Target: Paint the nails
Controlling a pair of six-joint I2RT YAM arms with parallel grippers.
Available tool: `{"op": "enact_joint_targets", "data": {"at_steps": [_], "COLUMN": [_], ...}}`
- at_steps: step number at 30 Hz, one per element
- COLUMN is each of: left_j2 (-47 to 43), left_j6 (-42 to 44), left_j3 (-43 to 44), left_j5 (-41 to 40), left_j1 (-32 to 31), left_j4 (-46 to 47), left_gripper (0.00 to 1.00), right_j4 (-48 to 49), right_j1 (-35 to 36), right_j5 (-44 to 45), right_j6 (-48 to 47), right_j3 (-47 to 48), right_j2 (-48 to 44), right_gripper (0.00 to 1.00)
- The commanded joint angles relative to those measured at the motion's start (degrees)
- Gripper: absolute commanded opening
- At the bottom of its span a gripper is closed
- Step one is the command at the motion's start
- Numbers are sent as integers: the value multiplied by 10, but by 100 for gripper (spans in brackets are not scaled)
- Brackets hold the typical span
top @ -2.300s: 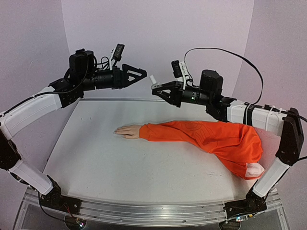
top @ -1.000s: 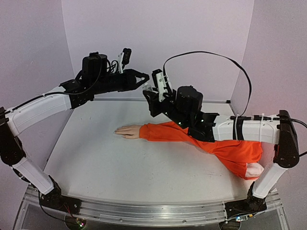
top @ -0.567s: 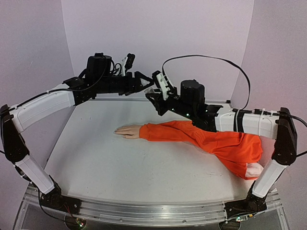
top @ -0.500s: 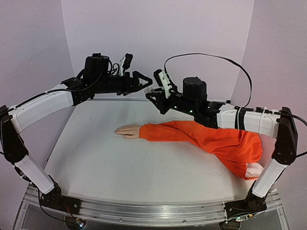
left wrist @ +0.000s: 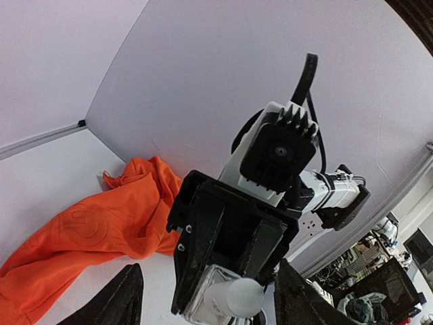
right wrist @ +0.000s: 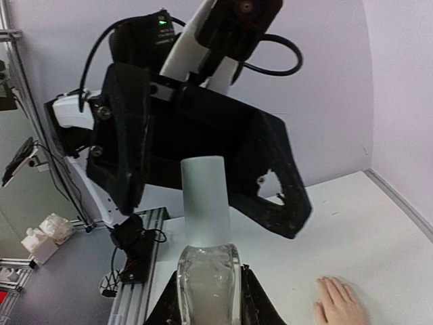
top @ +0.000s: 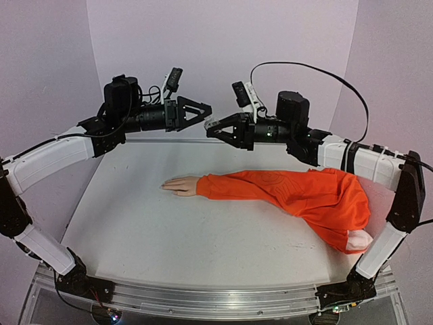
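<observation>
White table [top: 155,230] enclosed by lilac walls [top: 223,40]: nails [top: 164,184] on mannequin hand [top: 180,184] lying left of centre, orange sleeve [top: 291,193] trailing right; overhead, left hand [top: 205,113] spread wide, right hand [top: 211,130] clamping small clear bottle [right wrist: 206,284].

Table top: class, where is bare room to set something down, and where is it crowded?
Free: between orange sleeve and near rail, and left of the mannequin hand. Crowded: above the far edge, where left claw and right claw meet.
</observation>
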Motion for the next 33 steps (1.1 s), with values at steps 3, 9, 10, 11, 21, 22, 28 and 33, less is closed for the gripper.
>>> {"op": "enact_joint_targets", "data": {"at_steps": [3, 9, 10, 11, 21, 22, 28, 33], "left_j2": [-10, -17, -17, -18, 18, 22, 58, 62], "left_j6": [-5, 8, 12, 14, 4, 3, -2, 1], "left_j3": [3, -2, -4, -7, 9, 16, 54, 63], "left_j5": [53, 27, 20, 12, -69, -75, -90, -82], "left_j1": [-12, -16, -18, -19, -24, -26, -28, -26], "left_j4": [73, 74, 73, 73, 34, 25, -20, -28], "left_gripper": [55, 27, 25, 23, 0, 0, 0, 10], "right_j4": [112, 115, 115, 113, 14, 29, 148, 115], "right_j1": [4, 3, 3, 3, 85, 121, 165, 153], "right_j5": [-83, -55, -46, -34, 572, 739, 887, 634], "right_j6": [87, 86, 84, 79, -101, -159, -276, -256], "right_j3": [20, 17, 16, 15, -15, -20, -38, -46], "right_j2": [-2, 0, 0, -1, -37, -34, -6, -23], "right_gripper": [0, 0, 0, 0, 0, 0, 0, 0]}}
